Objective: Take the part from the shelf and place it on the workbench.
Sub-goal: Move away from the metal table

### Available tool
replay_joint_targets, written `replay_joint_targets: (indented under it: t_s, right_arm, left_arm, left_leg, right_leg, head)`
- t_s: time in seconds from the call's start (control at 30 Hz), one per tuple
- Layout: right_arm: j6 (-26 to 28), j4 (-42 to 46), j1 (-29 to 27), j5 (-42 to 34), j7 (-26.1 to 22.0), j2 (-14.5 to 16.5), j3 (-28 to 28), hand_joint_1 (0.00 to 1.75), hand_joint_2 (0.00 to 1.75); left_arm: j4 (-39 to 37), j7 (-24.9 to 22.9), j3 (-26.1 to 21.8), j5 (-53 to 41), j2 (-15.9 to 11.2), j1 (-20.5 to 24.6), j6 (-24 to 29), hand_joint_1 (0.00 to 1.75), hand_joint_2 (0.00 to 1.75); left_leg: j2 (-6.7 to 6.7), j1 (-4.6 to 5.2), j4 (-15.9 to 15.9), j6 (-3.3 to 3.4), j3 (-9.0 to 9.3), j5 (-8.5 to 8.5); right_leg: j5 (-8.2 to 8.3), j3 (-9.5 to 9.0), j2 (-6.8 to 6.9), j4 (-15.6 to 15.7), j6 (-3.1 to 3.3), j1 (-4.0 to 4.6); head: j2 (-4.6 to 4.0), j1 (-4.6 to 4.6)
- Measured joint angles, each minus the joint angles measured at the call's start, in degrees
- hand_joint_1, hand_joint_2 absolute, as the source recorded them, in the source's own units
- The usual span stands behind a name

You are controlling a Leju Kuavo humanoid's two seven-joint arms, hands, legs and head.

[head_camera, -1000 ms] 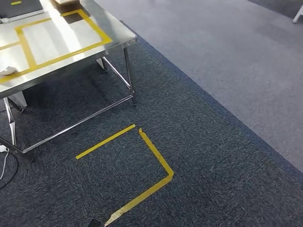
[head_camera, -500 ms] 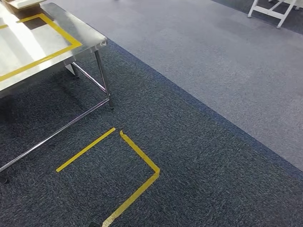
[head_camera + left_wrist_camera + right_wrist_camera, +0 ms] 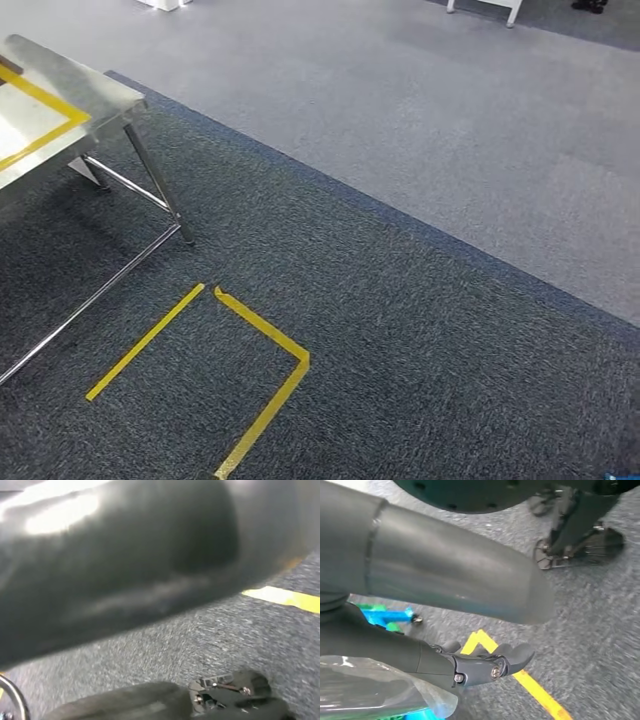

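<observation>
The steel workbench (image 3: 53, 100), marked with yellow tape, stands at the far left of the head view, with just one corner and its legs in frame. No part is in sight. In the right wrist view my right hand (image 3: 471, 665) hangs over the dark carpet, its dark fingers (image 3: 512, 657) stretched out and apart with nothing between them. A clear film (image 3: 376, 690) lies beside the hand. My left hand (image 3: 113, 580) is a dark blurred mass close to the left wrist camera, and how its fingers lie cannot be made out.
Yellow tape (image 3: 260, 345) marks a square on the dark carpet ahead. Lighter grey carpet (image 3: 453, 130) stretches beyond. White frame legs (image 3: 483, 6) stand far back. Something blue and green (image 3: 390, 615) sits on the floor near my right hand.
The camera has swung to the right. The workbench has slid to the left edge of the picture and more open carpet has come in on the right.
</observation>
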State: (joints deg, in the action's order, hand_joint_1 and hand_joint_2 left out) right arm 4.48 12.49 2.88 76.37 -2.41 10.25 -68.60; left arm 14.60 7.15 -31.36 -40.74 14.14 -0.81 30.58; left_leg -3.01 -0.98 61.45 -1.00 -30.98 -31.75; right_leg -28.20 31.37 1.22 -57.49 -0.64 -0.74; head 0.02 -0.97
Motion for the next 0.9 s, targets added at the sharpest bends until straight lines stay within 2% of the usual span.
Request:
replay_joint_targets:
  t_s: [0.03, 0.07, 0.1, 0.13, 0.17, 0.2, 0.27, 0.3, 0.33, 0.37, 0.4, 0.43, 0.47, 0.5, 0.53, 0.57, 0.6, 0.63, 0.67, 0.7, 0.73, 0.77, 0.8, 0.83, 0.9]
  right_arm:
    - [0.00, 0.01, 0.07, 0.11, -0.65, 0.02, -0.03, 0.00, 0.00]
    - [0.03, 0.02, 0.13, 0.48, -1.16, 0.10, -0.02, 0.00, 0.00]
    - [0.11, 0.06, 0.11, 1.05, -1.51, 0.22, 0.03, 0.00, 0.00]
    - [0.26, 0.15, -0.05, 1.67, -1.71, 0.37, 0.11, 0.00, 0.00]
    - [0.49, 0.29, -0.23, 2.09, -1.76, 0.53, 0.17, 0.00, 0.00]
    - [0.70, 0.47, -0.40, 2.26, -1.73, 0.62, 0.22, 0.00, 0.00]
    - [0.96, 0.76, -0.49, 2.11, -1.67, 0.77, 0.21, 0.00, 0.00]
    - [0.96, 0.88, -0.40, 2.03, -1.62, 0.83, 0.21, 0.00, 0.00]
    - [0.93, 0.96, -0.25, 1.91, -1.56, 0.88, 0.21, 0.00, 0.00]
    - [0.92, 1.03, -0.14, 1.73, -1.50, 0.93, 0.21, 0.00, 0.00]
    - [0.93, 1.08, -0.11, 1.50, -1.45, 0.97, 0.19, 0.00, 0.00]
    - [1.02, 1.08, -0.15, 1.27, -1.41, 1.04, 0.16, 0.00, 0.00]
    - [1.13, 1.08, -0.21, 1.12, -1.41, 1.17, 0.14, 0.00, 0.00]
    - [1.24, 1.07, -0.18, 1.09, -1.41, 1.30, 0.11, 0.00, 0.00]
    - [1.31, 1.06, -0.07, 1.12, -1.41, 1.42, 0.10, 0.00, 0.00]
    - [1.32, 1.04, 0.09, 1.17, -1.39, 1.51, 0.10, 0.00, 0.00]
    - [1.26, 1.02, 0.23, 1.22, -1.33, 1.55, 0.11, 0.00, 0.00]
    - [1.17, 0.99, 0.29, 1.21, -1.23, 1.58, 0.11, 0.00, 0.00]
    - [1.08, 0.96, 0.28, 1.19, -1.12, 1.59, 0.12, 0.00, 0.00]
    - [1.01, 0.93, 0.24, 1.17, -1.00, 1.60, 0.11, 0.00, 0.00]
    - [0.97, 0.91, 0.25, 1.15, -0.94, 1.60, 0.11, 0.00, 0.00]
    - [0.97, 0.88, 0.36, 1.15, -0.91, 1.66, 0.10, 0.00, 0.00]
    - [0.96, 0.85, 0.53, 1.15, -0.90, 1.73, 0.10, 0.00, 0.00]
    - [0.96, 0.82, 0.70, 1.15, -0.91, 1.80, 0.11, 0.00, 0.00]
    - [0.96, 0.78, 0.80, 1.15, -0.91, 1.88, 0.12, 0.00, 0.00]
  left_arm:
    - [0.00, 0.01, -0.27, 0.11, -0.10, -0.07, -0.13, 0.00, 0.00]
    - [0.00, 0.05, -0.70, 0.46, -0.16, -0.15, -0.20, 0.00, 0.00]
    - [0.00, 0.13, -1.27, 0.94, -0.20, -0.21, -0.21, 0.00, 0.00]
    - [0.00, 0.20, -1.98, 1.49, -0.21, -0.25, -0.23, 0.00, 0.00]
    - [0.00, 0.24, -2.67, 1.85, -0.20, -0.25, -0.31, 0.00, 0.00]
    - [0.01, 0.26, -3.27, 2.04, -0.20, -0.24, -0.42, 0.00, 0.00]
    - [0.01, 0.20, -4.25, 2.17, -0.25, -0.21, -0.68, 0.00, 0.00]
    - [0.01, -0.05, -4.62, 2.12, -0.28, -0.20, -0.71, 0.00, 0.00]
    - [0.01, -0.74, -4.92, 1.88, -0.32, -0.19, -0.65, 0.00, 0.00]
    - [0.01, -1.78, -5.13, 1.54, -0.40, -0.15, -0.56, 0.00, 0.00]
    - [0.01, -2.92, -5.28, 1.15, -0.47, -0.13, -0.52, 0.00, 0.00]
    - [0.02, -3.88, -5.40, 0.70, -0.58, -0.13, -0.60, 0.00, 0.00]
    - [0.02, -4.37, -5.52, 0.37, -0.70, -0.12, -0.79, 0.00, 0.00]
    - [0.02, -4.41, -5.68, 0.05, -0.76, -0.17, -1.01, 0.00, 0.00]
    - [0.02, -4.19, -5.85, -0.20, -0.81, -0.20, -1.18, 0.00, 0.00]
    - [0.02, -3.82, -6.08, -0.36, -0.85, -0.22, -1.31, 0.00, 0.00]
    - [0.02, -3.37, -6.36, -0.47, -0.87, -0.22, -1.39, 0.00, 0.00]
    - [0.02, -2.94, -6.63, -0.55, -0.92, -0.14, -1.50, 0.00, 0.00]
    - [0.02, -2.56, -6.87, -0.66, -0.98, 0.00, -1.62, 0.00, 0.00]
    - [0.02, -2.30, -7.07, -0.76, -1.03, 0.17, -1.74, 0.00, 0.00]
    - [0.02, -2.13, -7.22, -0.84, -1.07, 0.33, -1.84, 0.00, 0.00]
    - [0.03, -2.04, -7.34, -0.89, -1.11, 0.43, -1.90, 0.00, 0.00]
    - [0.03, -2.01, -7.49, -0.91, -1.14, 0.50, -1.93, 0.00, 0.00]
    - [0.04, -1.99, -7.61, -0.91, -1.18, 0.55, -1.95, 0.00, 0.00]
    - [0.04, -1.98, -7.79, -0.92, -1.24, 0.73, -1.95, 0.00, 0.00]
  left_leg:
    - [1.57, -0.04, 3.48, -0.06, -1.44, -1.96]
    - [2.24, -0.01, 7.47, 0.03, -3.20, -3.78]
    - [2.49, 0.05, 10.76, 0.16, -4.72, -4.88]
    - [2.60, 0.11, 12.50, 0.37, -5.61, -4.91]
    - [2.75, 0.20, 12.00, 0.66, -5.53, -3.75]
    - [3.12, 0.32, 9.45, 1.07, -4.55, -1.68]
    - [5.70, 0.51, 2.09, 2.12, -1.65, 2.45]
    - [7.02, 0.53, -0.79, 2.41, -0.51, 3.38]
    - [7.92, 0.58, -2.40, 2.51, 0.09, 3.59]
    - [7.96, 0.61, -2.89, 2.43, 0.27, 3.35]
    - [7.39, 0.63, -3.38, 2.33, 0.46, 3.34]
    - [6.60, 0.57, -3.72, 2.34, 0.60, 3.54]
    - [5.85, 0.45, -4.18, 2.49, 0.79, 3.75]
    - [4.98, 0.33, -4.60, 2.65, 0.94, 3.95]
    - [4.04, 0.30, -4.81, 2.77, 1.01, 4.05]
    - [3.16, 0.34, -4.86, 2.90, 1.00, 4.04]
    - [2.20, 0.38, -4.84, 2.92, 0.98, 4.01]
    - [1.29, 0.39, -4.83, 2.89, 0.98, 3.97]
    - [0.47, 0.37, -4.82, 2.80, 1.00, 3.90]
    - [-0.27, 0.34, -4.80, 2.65, 1.07, 3.80]
    - [-0.95, 0.32, -4.76, 2.44, 1.24, 3.67]
    - [-1.53, 0.42, -4.69, 2.14, 1.38, 3.47]
    - [-2.11, 0.54, -4.58, 1.79, 1.53, 3.27]
    - [-2.63, 0.67, -4.48, 1.42, 1.66, 3.13]
    - [-3.65, 0.71, -4.41, 0.76, 1.88, 3.02]
  right_leg:
    - [0.09, 0.08, -0.67, 0.01, 0.31, 0.03]
    - [0.14, 0.15, -1.45, 0.01, 0.51, 0.14]
    - [0.17, 0.18, -2.25, 0.00, 0.65, 0.28]
    - [0.19, 0.17, -3.11, -0.02, 0.72, 0.43]
    - [0.20, 0.09, -3.96, -0.03, 0.75, 0.57]
    - [0.20, -0.02, -4.79, -0.04, 0.75, 0.69]
    - [0.22, -0.10, -6.32, -0.14, 0.66, 0.88]
    - [0.26, 0.06, -7.05, -0.23, 0.54, 0.86]
    - [0.38, 0.36, -7.74, -0.29, 0.28, 0.73]
    - [0.55, 0.67, -8.42, -0.27, -0.06, 0.59]
    - [0.74, 1.12, -9.13, -0.15, -0.45, 0.41]
    - [0.75, 1.44, -8.96, -0.24, -0.78, 0.37]
    - [0.23, 1.96, -7.84, -0.96, -1.07, 0.45]
    - [-0.95, 3.04, -6.15, -2.87, -1.33, 0.54]
    - [-2.64, 4.47, -4.13, -5.93, -1.55, 0.54]
    - [-4.49, 6.37, -2.69, -9.70, -1.84, 0.48]
    - [-5.89, 8.16, -2.00, -13.28, -2.10, 0.33]
    - [-6.27, 9.14, -1.64, -15.33, -2.35, 0.13]
    - [-5.62, 9.05, -1.34, -15.30, -2.57, -0.09]
    - [-4.07, 7.76, -0.88, -13.05, -2.73, -0.30]
    - [-2.11, 5.49, 0.07, -9.08, -2.85, -0.45]
    - [-0.80, 3.27, 1.33, -5.10, -2.80, -0.41]
    - [0.08, 1.49, 2.23, -2.05, -2.49, -0.34]
    - [0.36, 0.52, 2.75, -0.35, -2.07, -0.21]
    - [0.36, 0.63, 1.94, -0.02, -1.04, 0.02]
  head:
    - [0.00, 0.13]
    - [0.00, 0.18]
    - [0.00, 0.20]
    - [0.00, 0.22]
    - [0.00, 0.21]
    - [0.00, 0.21]
    - [0.00, 0.13]
    - [0.00, 0.11]
    - [0.00, 0.07]
    - [0.00, 0.07]
    - [0.00, 0.09]
    - [0.00, 0.09]
    - [0.00, -0.06]
    - [0.00, -0.26]
    - [0.00, -0.40]
    - [0.00, -0.57]
    - [0.00, -0.58]
    - [0.00, -0.56]
    - [0.00, -0.58]
    - [0.00, -0.58]
    - [0.00, -0.60]
    - [0.00, -0.63]
    - [0.00, -0.55]
    - [0.00, -0.44]
    - [0.00, -0.24]
